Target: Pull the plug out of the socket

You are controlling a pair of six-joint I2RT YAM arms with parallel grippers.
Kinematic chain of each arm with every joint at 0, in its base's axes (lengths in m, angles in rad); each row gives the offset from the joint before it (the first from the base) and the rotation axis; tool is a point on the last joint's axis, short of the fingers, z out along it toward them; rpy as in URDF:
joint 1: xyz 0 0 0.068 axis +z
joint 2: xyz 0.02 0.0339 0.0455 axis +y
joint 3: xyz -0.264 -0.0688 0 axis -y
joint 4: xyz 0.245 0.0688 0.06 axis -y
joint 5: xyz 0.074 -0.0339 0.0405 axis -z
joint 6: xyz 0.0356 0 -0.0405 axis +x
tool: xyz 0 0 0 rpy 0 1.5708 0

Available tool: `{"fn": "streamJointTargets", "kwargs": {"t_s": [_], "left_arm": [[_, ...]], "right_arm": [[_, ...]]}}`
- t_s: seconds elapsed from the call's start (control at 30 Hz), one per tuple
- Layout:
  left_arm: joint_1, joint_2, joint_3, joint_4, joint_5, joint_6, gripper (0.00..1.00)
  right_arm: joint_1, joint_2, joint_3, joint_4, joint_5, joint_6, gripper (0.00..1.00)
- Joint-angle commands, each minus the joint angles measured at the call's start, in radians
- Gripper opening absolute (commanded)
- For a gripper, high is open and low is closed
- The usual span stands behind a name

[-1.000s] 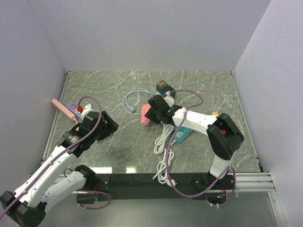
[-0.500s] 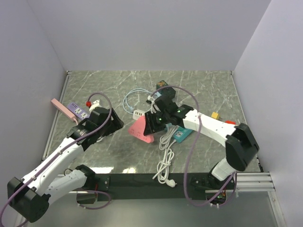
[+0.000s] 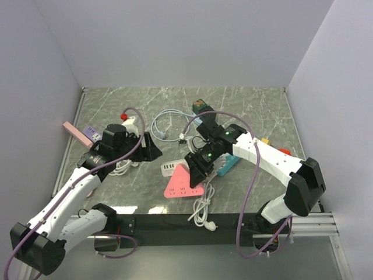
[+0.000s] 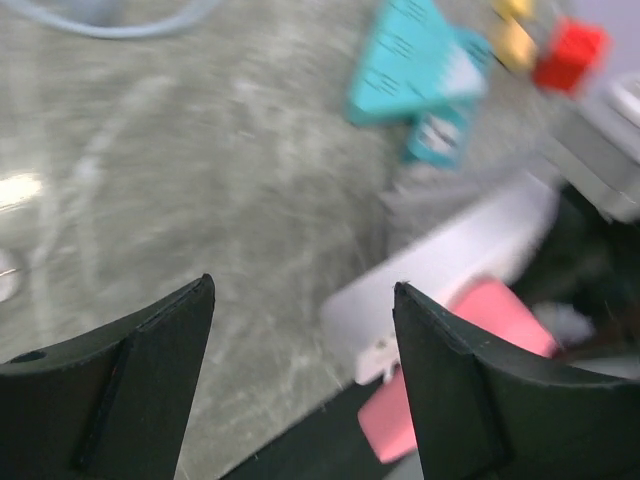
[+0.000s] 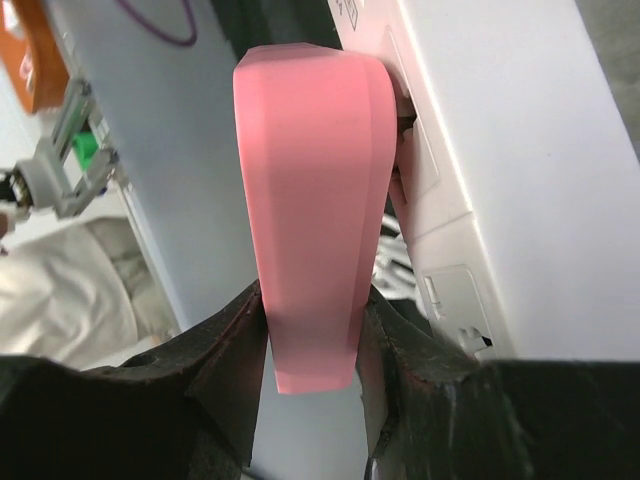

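Right tool (image 5: pixel 312 335) clamps the pink socket (image 5: pixel 310 200); left tool (image 4: pixel 302 300) gapes empty over the table (image 3: pixel 262 105)

the pink socket strip (image 5: pixel 310 200) looks smooth matt plastic; the marbled table (image 3: pixel 250 105) shines faintly.

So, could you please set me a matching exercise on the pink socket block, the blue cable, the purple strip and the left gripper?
Things:
1. pink socket block
2. light blue cable
3. purple strip
4. left gripper

States or places:
A. jaws apart, nothing between them
B. lying in loops at the far middle
C. clamped in the right gripper
D. at the left edge of the table

Pairs: 1-C, 2-B, 3-D, 4-A.
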Motion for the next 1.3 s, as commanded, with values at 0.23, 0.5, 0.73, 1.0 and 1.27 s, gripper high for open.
{"fn": "streamJointTargets", "kwargs": {"t_s": [0.23,0.5,0.73,1.0,1.27], "left_arm": [[0.005,0.022,0.111,-0.112,0.577,0.321,0.77],[0.006,0.025,0.111,-0.102,0.861,0.349,0.76],[-0.017,0.057,0.119,-0.103,0.982,0.359,0.76],[-0.178,0.132,0.119,-0.151,0.811,0.367,0.65],[-0.178,0.139,0.128,-0.146,0.743,0.376,0.09]], "right_arm": [[-0.01,-0.129,0.047,-0.105,-0.257,-0.131,0.0],[-0.007,-0.217,0.026,-0.114,-0.357,-0.156,0.0],[0.014,-0.18,0.043,-0.134,-0.374,-0.163,0.0],[0.025,-0.1,0.139,-0.215,-0.417,-0.252,0.0],[0.025,-0.065,0.175,-0.248,-0.458,-0.297,0.0]]}}
